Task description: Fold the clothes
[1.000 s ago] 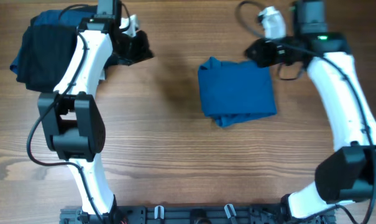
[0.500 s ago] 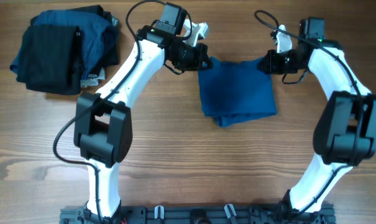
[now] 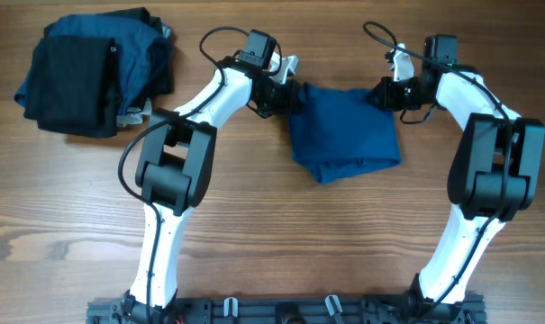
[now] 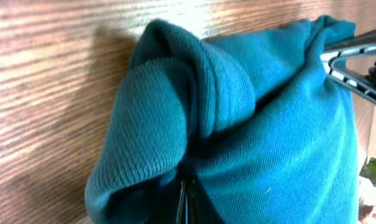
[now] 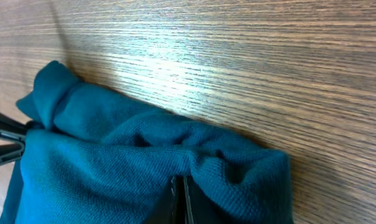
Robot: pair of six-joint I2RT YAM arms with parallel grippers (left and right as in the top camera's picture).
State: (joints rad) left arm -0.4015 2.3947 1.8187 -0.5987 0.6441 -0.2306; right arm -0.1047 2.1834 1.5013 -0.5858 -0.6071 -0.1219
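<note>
Even, bright light from above; glare streaks the wooden table (image 5: 194, 68) in both wrist views, soft shadows, near cloth slightly blurred

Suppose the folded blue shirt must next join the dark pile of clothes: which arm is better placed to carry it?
Left, probably. The left jaws are shut, only touching the shirt corner nearer the dark pile; the right jaws are shut, only touching the far corner, away from it.

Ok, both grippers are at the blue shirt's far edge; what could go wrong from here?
The left gripper and right gripper each pinch only a small bunch of the polo shirt, so a corner might slip out when lifted.
The shirt lies folded in layers; pulling could drag the lower folds open.
</note>
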